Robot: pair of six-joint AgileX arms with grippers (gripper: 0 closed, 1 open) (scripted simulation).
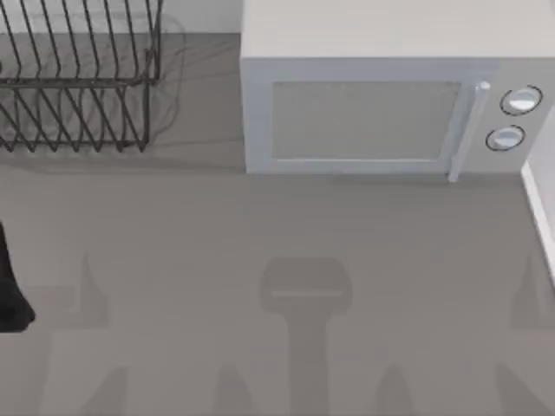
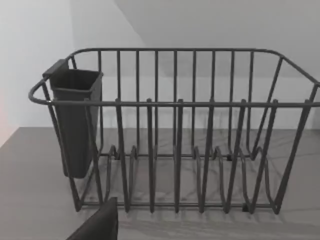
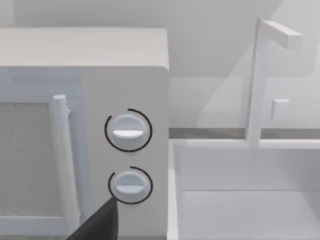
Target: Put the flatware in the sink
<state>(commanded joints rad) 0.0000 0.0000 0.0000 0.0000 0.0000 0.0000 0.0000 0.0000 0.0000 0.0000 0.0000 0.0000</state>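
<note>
Worktop point(image 1: 260, 225): a plain grey surface, bare across its middle, with soft shadows of the arms near the front edge.
Dish rack point(image 1: 78, 78): dark wire, at the back left of the worktop; the left wrist view shows its upright dividers with nothing between them.
Cutlery holder point(image 2: 75, 120): a dark tub hooked on one end of the dish rack; its inside is hidden, so I cannot tell whether any flatware is in it.
Microwave point(image 1: 381, 104): white, at the back, right of the dish rack, door closed, bar handle point(image 1: 468, 130) and two round knobs point(image 1: 520, 100) on its right.
Sink point(image 3: 250, 200): a white basin just beside the microwave on the right, with a white tap point(image 3: 260, 80) behind it.
Left arm point(image 1: 10, 286): a dark part at the left edge of the worktop; a dark finger point(image 2: 97, 225) faces the dish rack; spread or pressed together, cannot tell.
Right arm: a dark finger point(image 3: 97, 225) near the microwave knobs; spread or pressed together, cannot tell.
</note>
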